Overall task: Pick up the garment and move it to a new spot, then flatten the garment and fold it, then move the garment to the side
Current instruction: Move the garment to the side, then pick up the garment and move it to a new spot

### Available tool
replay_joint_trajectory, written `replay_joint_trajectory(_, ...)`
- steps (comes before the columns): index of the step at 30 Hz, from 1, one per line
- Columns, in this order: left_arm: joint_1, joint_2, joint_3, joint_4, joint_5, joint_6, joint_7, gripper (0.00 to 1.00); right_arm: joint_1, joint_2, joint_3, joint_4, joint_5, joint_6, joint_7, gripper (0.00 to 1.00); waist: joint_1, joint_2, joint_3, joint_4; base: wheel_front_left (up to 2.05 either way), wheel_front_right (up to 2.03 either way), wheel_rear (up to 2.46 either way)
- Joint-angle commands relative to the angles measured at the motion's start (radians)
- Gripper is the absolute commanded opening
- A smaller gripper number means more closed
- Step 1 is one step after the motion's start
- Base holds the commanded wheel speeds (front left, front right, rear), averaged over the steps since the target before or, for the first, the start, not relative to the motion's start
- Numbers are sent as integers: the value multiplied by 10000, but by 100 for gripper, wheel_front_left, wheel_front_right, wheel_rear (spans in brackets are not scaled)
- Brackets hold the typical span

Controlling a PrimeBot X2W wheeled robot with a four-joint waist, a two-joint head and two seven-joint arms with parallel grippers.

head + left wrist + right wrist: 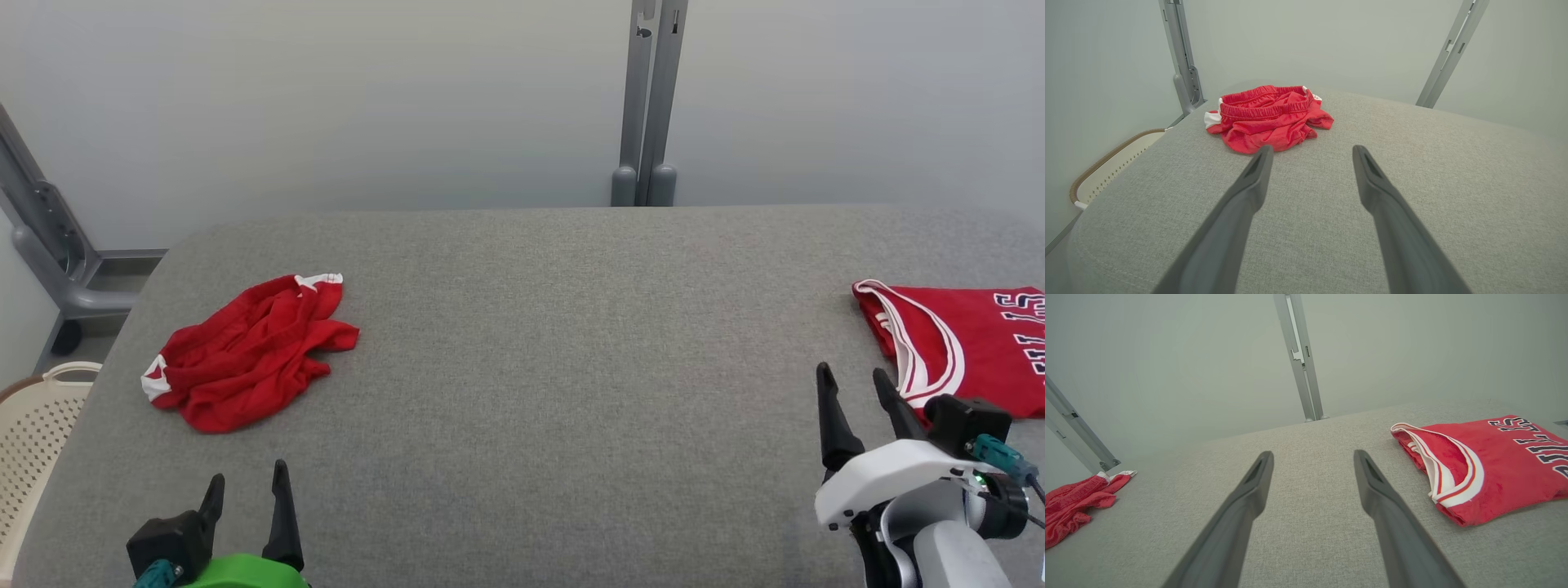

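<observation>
All jaws spread, empty; a shallow pinch could drag crumpled red cloth shorts (pixel 249 355) off grey fabric bench's (pixel 555 343) left edge.

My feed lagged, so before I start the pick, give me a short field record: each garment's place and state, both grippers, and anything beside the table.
surface: grey fabric-covered table
left garment: crumpled red shorts with white trim and elastic waistband, bunched up on the table's left part
right garment: folded red jersey with white trim and dark lettering, lying flat at the table's right edge
left gripper: open, empty, short of the shorts
right gripper: open, empty, left of the jersey, apart from it
beside table: beige perforated plastic basket, off the left side
</observation>
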Motion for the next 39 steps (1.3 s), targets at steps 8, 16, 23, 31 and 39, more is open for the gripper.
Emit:
replay_joint_trajectory(8,727,285,82,-442,30,-340,-555,100,958,-12,694,-499,553,-4,-73,100,1,0,-92,172,0,0,0)
replay_joint_trajectory(16,1126,395,271,-517,-180,-409,-695,100,1642,-5,1248,-592,616,-4,13,100,1,0,-184,303,0,0,0)
replay_joint_trajectory(23,1278,585,331,-501,-322,-601,-621,100,2042,-11,1891,-573,467,-4,358,100,1,0,-245,315,0,0,0)
replay_joint_trajectory(31,1392,673,289,-658,-307,-474,-500,100,2078,-5,1989,-695,623,-4,373,100,1,0,-226,247,0,0,0)
replay_joint_trajectory(39,1246,727,169,-720,-291,-467,-308,100,2176,-4,1858,-629,796,-4,449,100,1,0,-162,443,0,0,0)
